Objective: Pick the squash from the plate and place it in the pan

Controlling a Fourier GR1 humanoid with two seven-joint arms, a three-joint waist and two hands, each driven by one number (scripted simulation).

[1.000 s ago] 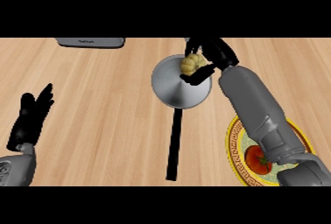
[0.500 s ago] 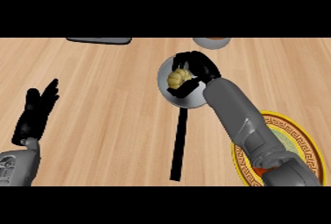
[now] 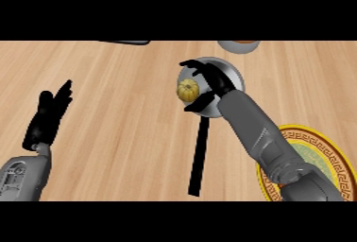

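The yellow squash [image 3: 186, 90] lies inside the silver pan [image 3: 233, 75], toward its left side. The pan's long black handle [image 3: 199, 156] runs down toward me. My right hand [image 3: 213, 84] hovers over the pan with fingers and thumb spread apart; the squash sits in the gap between them, with space around it. The hand and wrist hide part of the pan's right half. The yellow-rimmed ornamented plate [image 3: 314, 144] lies at the lower right, partly under my right arm. My left hand [image 3: 47, 118] rests open at the left, fingers up.
A grey cup or bowl [image 3: 239, 45] stands at the top edge, just behind the pan. A flat dark object [image 3: 129, 42] shows at the top edge left of it. Bare wooden counter [image 3: 118, 142] lies between my two arms.
My right hand was curled round the squash over the pan; now its fingers have spread and the squash lies in the pan. The left hand stays put.
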